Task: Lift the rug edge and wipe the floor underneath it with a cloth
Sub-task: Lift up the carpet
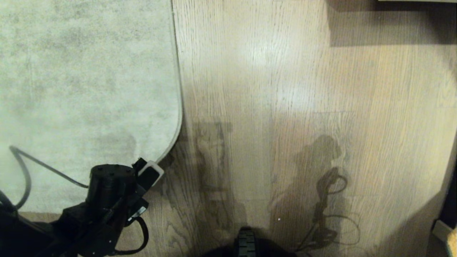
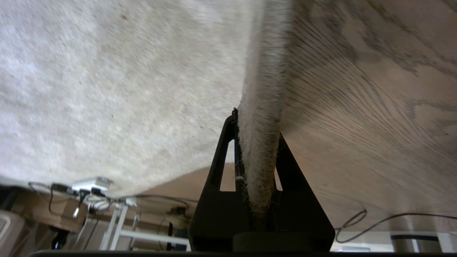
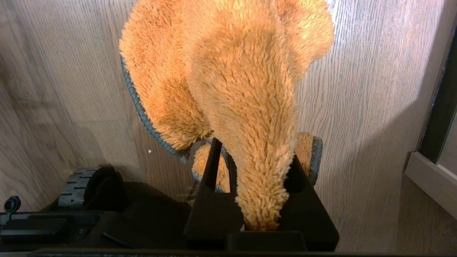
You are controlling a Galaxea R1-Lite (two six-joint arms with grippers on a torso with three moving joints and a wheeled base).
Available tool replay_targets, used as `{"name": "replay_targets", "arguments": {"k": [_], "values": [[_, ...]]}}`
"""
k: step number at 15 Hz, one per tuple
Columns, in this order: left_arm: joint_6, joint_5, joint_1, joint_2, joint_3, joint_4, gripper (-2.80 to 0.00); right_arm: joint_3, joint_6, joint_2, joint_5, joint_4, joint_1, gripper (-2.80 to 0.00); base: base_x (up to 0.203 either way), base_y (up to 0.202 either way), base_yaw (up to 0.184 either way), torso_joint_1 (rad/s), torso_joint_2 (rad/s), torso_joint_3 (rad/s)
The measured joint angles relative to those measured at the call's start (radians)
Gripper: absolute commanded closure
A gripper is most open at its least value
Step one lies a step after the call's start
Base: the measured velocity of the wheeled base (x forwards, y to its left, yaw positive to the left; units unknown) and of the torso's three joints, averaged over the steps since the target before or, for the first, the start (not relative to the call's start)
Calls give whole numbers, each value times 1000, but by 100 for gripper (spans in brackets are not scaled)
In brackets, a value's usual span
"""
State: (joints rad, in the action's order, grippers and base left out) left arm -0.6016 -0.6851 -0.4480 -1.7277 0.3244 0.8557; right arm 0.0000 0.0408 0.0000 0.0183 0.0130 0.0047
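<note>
The pale grey mottled rug (image 1: pixel 82 82) fills the left of the head view. Its near corner curls up off the floor (image 1: pixel 285 107), throwing a shadow on the planks. My left gripper (image 1: pixel 158 167) holds that corner from the bottom left. In the left wrist view the left gripper (image 2: pixel 259 125) is shut on the rug edge (image 2: pixel 266 82), whose fuzzy border runs between the black fingers (image 2: pixel 221 153). The right gripper (image 3: pixel 255 150) is shut on the fuzzy orange cloth (image 3: pixel 242 82), which hangs bunched above the wood floor (image 3: pixel 364 89). The right arm is outside the head view.
My base's front wheel (image 1: pixel 246 242) shows at the bottom centre. A dark piece of furniture (image 1: pixel 392 21) casts shadow at the top right. A pale frame (image 3: pixel 432 182) borders the floor on the right. My left arm's cable (image 1: pixel 25 171) hangs over the rug.
</note>
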Motion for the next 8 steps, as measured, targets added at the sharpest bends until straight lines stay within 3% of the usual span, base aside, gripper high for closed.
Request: {"name": "replay_targets", "arguments": {"k": [5, 8], "values": [[-56, 103, 80, 22, 32, -4, 0, 0, 0, 0, 0, 0, 1, 0, 0, 0, 0, 0, 0, 0], [-155, 200, 148, 23, 84, -7, 0, 0, 0, 0, 0, 0, 1, 0, 0, 0, 0, 0, 0, 0]]}}
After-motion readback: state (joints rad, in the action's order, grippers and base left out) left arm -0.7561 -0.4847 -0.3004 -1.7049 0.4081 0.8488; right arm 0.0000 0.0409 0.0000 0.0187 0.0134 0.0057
